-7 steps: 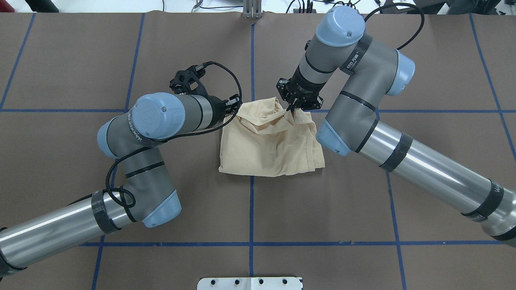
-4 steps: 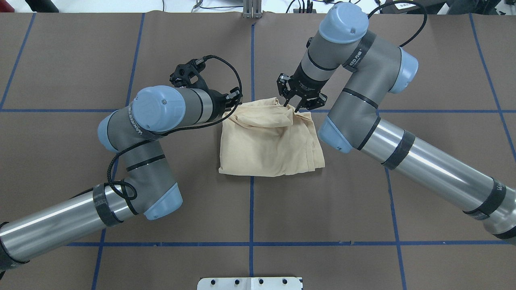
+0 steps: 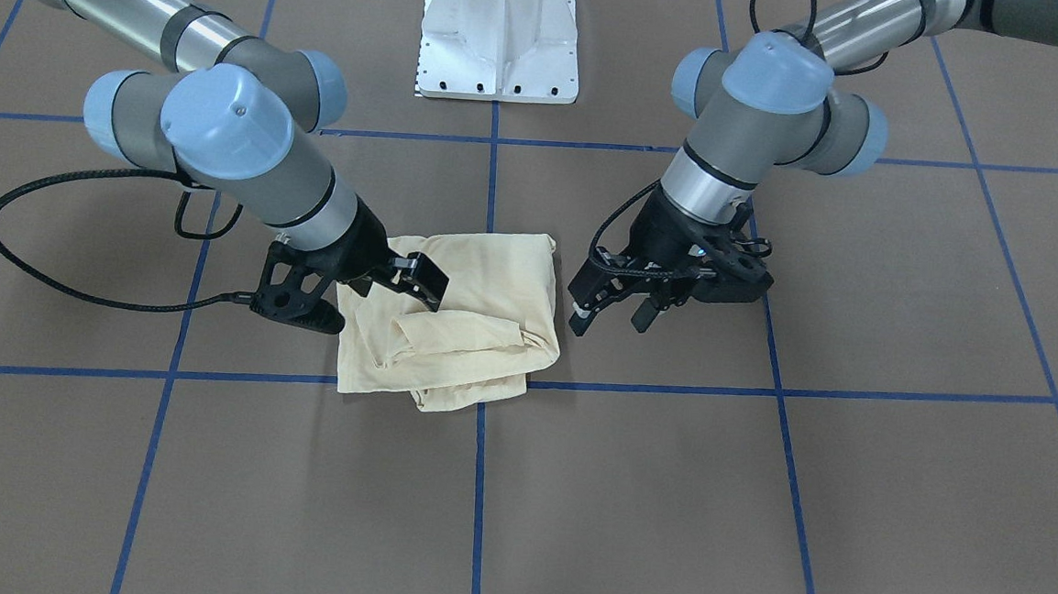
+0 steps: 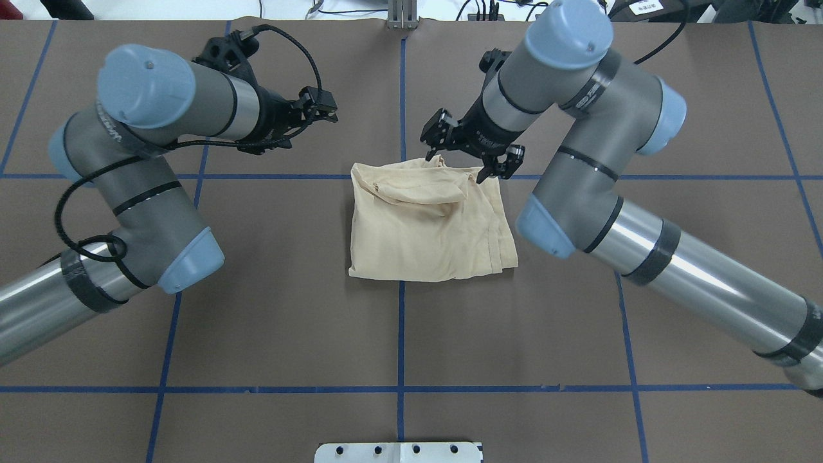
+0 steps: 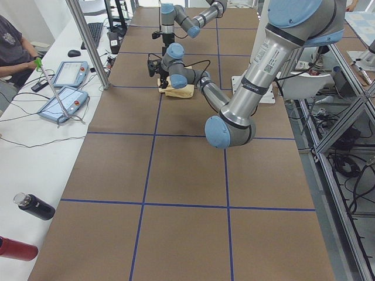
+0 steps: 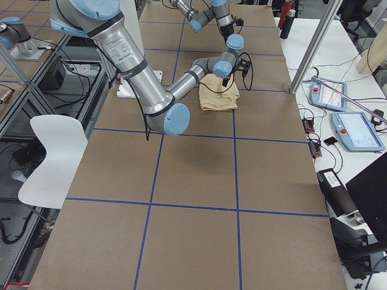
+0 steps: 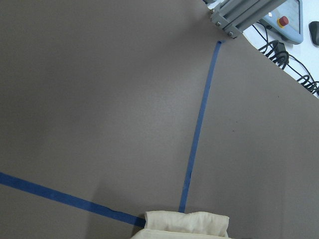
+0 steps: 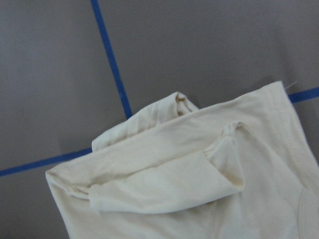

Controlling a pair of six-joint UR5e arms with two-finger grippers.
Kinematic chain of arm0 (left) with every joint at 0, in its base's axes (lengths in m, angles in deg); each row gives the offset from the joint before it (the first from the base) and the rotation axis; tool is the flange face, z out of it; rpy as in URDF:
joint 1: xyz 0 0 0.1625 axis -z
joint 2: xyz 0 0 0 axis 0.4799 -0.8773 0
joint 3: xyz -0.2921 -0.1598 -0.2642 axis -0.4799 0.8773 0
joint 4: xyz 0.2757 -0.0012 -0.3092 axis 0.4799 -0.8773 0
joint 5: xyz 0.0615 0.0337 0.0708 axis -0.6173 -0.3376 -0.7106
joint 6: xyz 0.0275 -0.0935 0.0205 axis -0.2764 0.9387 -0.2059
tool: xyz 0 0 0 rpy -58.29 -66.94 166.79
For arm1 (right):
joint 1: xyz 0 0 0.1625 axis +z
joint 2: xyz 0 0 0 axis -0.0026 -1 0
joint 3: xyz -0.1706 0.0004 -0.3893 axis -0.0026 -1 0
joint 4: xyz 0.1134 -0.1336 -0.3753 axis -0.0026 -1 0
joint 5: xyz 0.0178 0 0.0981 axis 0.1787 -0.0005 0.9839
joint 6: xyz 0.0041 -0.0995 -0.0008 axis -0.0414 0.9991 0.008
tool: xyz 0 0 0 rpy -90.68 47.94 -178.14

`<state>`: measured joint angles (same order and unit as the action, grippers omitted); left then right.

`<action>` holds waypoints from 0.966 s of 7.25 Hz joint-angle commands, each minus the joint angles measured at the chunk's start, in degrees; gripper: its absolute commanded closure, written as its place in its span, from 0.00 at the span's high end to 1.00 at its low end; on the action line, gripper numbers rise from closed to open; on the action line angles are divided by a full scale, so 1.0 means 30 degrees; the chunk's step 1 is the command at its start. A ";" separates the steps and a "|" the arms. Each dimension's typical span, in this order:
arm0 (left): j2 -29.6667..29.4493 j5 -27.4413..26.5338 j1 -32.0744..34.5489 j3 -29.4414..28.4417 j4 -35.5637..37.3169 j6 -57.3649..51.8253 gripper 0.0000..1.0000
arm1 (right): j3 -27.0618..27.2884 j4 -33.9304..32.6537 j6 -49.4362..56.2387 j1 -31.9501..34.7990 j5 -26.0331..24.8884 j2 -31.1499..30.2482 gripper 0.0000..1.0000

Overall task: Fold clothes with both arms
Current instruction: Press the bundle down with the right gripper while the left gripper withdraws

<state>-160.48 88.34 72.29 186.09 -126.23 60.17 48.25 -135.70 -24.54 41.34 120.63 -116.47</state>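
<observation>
The clothes, one pale cream shirt (image 4: pixel 424 225), lie folded into a rough square at the table's centre, with a loose sleeve fold lying across the far part (image 8: pixel 164 184). The shirt (image 3: pixel 463 330) touches neither gripper. My right gripper (image 4: pixel 464 157) hangs open just over the shirt's far edge, its fingers spread and empty; in the front view this right gripper (image 3: pixel 406 278) is above the cloth. My left gripper (image 3: pixel 610 318) is open and empty, off the shirt's side. From overhead the left gripper (image 4: pixel 321 108) sits well to the far left of the shirt. The left wrist view catches only the shirt's edge (image 7: pixel 187 224).
Blue tape lines (image 4: pixel 400 334) grid the brown table. The white pedestal base (image 3: pixel 498 47) stands at the robot's side. Beside the table run benches with tablets (image 5: pixel 64 88), bottles (image 5: pixel 32 206) and a seated person (image 5: pixel 12 47). A white chair (image 6: pixel 51 151) stands off the other side.
The right gripper opened and let the raised fold drop onto the shirt. The left arm swung back and away to the far left, leaving the shirt's corner.
</observation>
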 commanded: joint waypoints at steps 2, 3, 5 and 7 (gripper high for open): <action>0.2003 0.0127 0.1746 0.2091 0.2343 -0.4177 0.99 | 0.0675 -0.2038 0.3490 -0.4609 -0.6395 0.0532 1.00; 0.2068 0.0156 0.2128 0.2092 0.2372 -0.4710 0.99 | 0.0122 -0.2809 0.4464 -0.4763 -0.6871 0.1089 1.00; 0.2127 0.0186 0.2132 0.2121 0.2401 -0.4686 0.99 | -0.2887 -0.2701 0.6629 -0.4648 -0.7805 0.2639 1.00; 0.2479 0.0157 0.2132 0.2180 0.2372 -0.4686 0.99 | -0.4707 -0.2613 0.7543 -0.3804 -0.7901 0.3490 1.00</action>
<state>-153.49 88.90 78.65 192.56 -119.10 46.11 38.00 -143.69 -4.20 28.29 97.34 -108.17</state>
